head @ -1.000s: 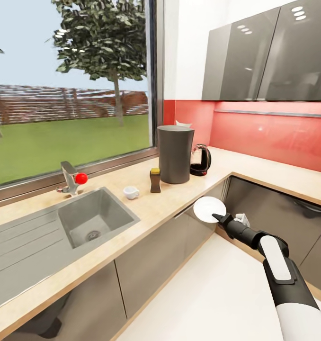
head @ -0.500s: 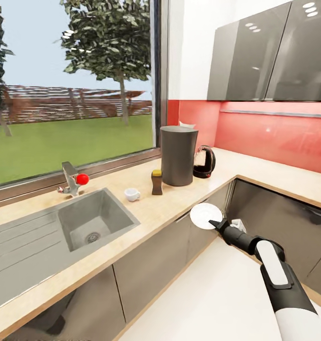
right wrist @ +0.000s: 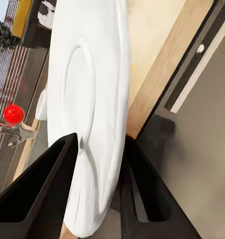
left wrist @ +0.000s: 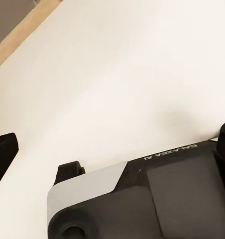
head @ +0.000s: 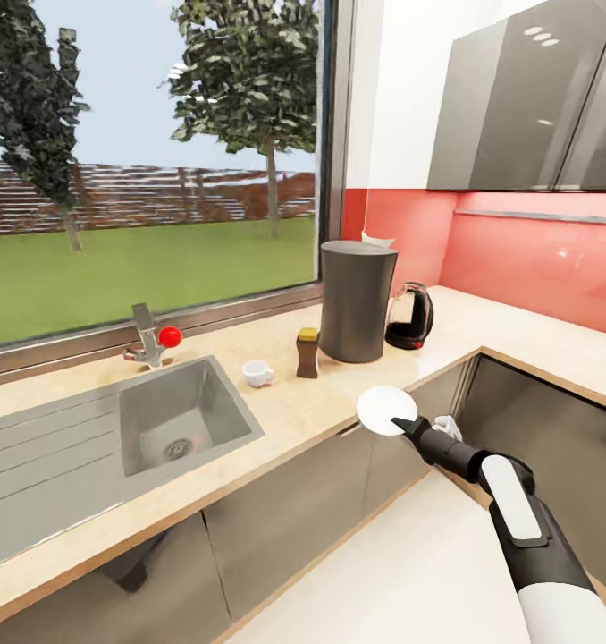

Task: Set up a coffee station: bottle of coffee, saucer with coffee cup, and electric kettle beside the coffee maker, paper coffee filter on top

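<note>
My right gripper (head: 408,424) is shut on the rim of the white saucer (head: 385,410), held tilted just off the countertop's (head: 312,407) brown front edge. In the right wrist view the dark fingers (right wrist: 40,191) clamp the saucer (right wrist: 90,99) from both sides. On the counter beyond stands the charcoal coffee maker (head: 357,300) with a white paper coffee filter (head: 377,239) showing on top. The electric kettle (head: 412,317) is at its right. The bottle of coffee (head: 307,351) and the white coffee cup (head: 257,373) are at its left.
A steel sink (head: 182,420) with a red-knobbed faucet (head: 151,342) lies left of the cup under a big window. Glossy grey cabinets run below the L-shaped counter and on the wall. The left wrist view looks at pale floor (left wrist: 122,74) over the robot's body.
The whole view has shifted as the camera turned left, so the counter items sit further right in the picture. The saucer stays clamped in my right gripper near the counter's edge.
</note>
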